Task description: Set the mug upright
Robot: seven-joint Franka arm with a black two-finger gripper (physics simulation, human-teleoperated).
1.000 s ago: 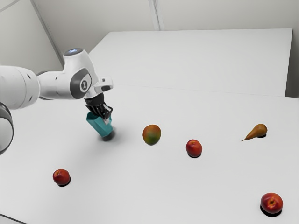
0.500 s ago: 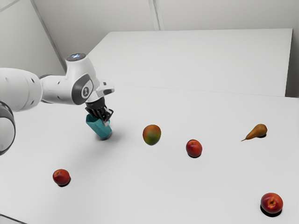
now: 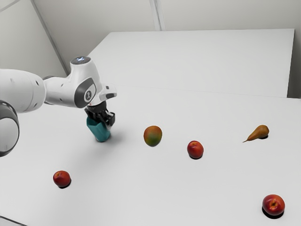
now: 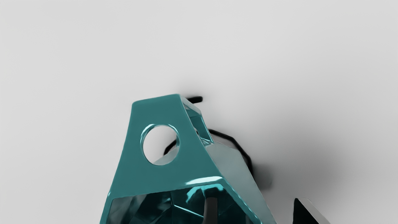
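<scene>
The teal mug (image 3: pixel 98 131) is leaning a little, near to upright.
The gripper (image 3: pixel 105 124) has its fingers apart, one inside the mug and one outside, not grasping it.

our pale desk (image 3: pixel 141 188) carries a green-and-red mango (image 3: pixel 153 135), a red fruit (image 3: pixel 195 149) near it and a brown pear (image 3: pixel 258 133) on its side; we see a second red fruit (image 3: pixel 61 178) toward the exterior view's left, a third red fruit (image 3: pixel 273 205) toward the exterior view's right.
</scene>
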